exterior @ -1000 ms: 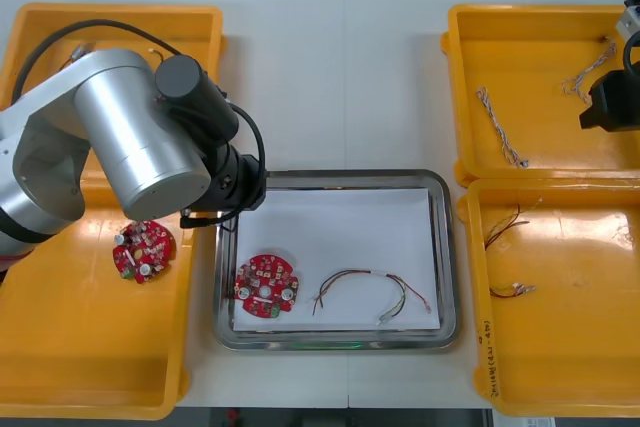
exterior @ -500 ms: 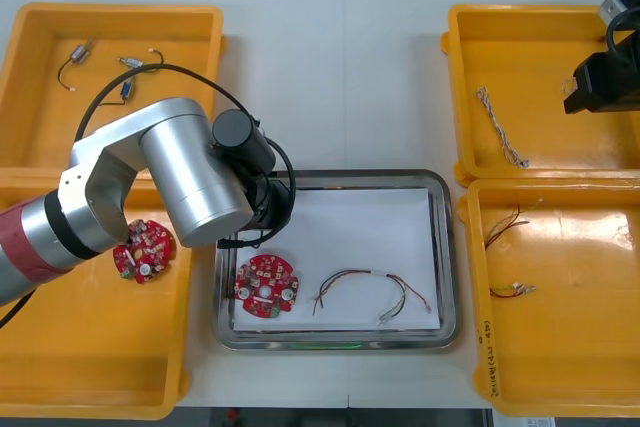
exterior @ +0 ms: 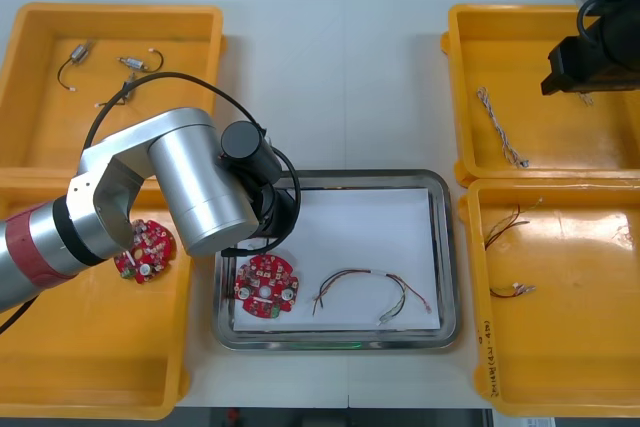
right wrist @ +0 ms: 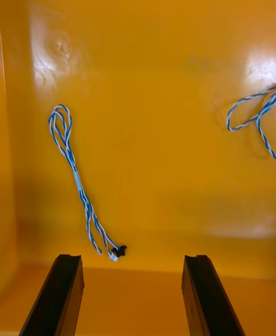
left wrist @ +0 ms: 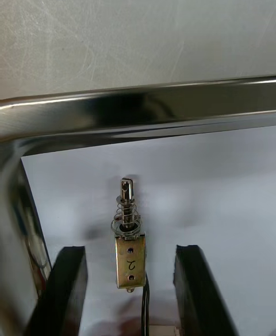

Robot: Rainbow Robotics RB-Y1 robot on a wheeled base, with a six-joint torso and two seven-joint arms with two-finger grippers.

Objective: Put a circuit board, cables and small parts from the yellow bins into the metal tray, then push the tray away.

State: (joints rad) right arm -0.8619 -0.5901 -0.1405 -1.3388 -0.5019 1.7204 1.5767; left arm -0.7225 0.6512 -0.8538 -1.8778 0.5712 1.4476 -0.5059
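The left gripper (left wrist: 127,251) stood low inside the metal tray (left wrist: 144,109), its jaws wide apart and gripping nothing. Between its two black fingers (left wrist: 66,278), touching neither, a small metal part (left wrist: 129,258) lay on the tray's smooth white lining. It was a brass-coloured rectangular block with two small holes. A coiled spring and a round steel pin pointed away from the jaws, and a dark wire ran from the block's near end back toward the wrist. A little beyond the pin's tip the lining ended at the tray's polished, mirror-bright rim. Past that lay the pale, finely scratched table (left wrist: 138,19).

In the front view the left arm (exterior: 190,187), a broad brushed-silver cylinder, covered one corner of the tray. Beside it on the lining lay a round red circuit board (exterior: 266,287) studded with components, then a curved cable of thin red and yellow wires (exterior: 370,292).

The right gripper (right wrist: 131,262) hung over the far yellow bin (exterior: 455,97) on the right side, its jaws likewise wide and empty. Ahead of one finger, a twisted blue and white cable (right wrist: 75,180) lay on the bin's glossy plastic floor. It was looped at its far end and had a small dark plug at the end nearest the jaws. A second blue and white cable (right wrist: 256,114) curled farther out, beyond the other finger.
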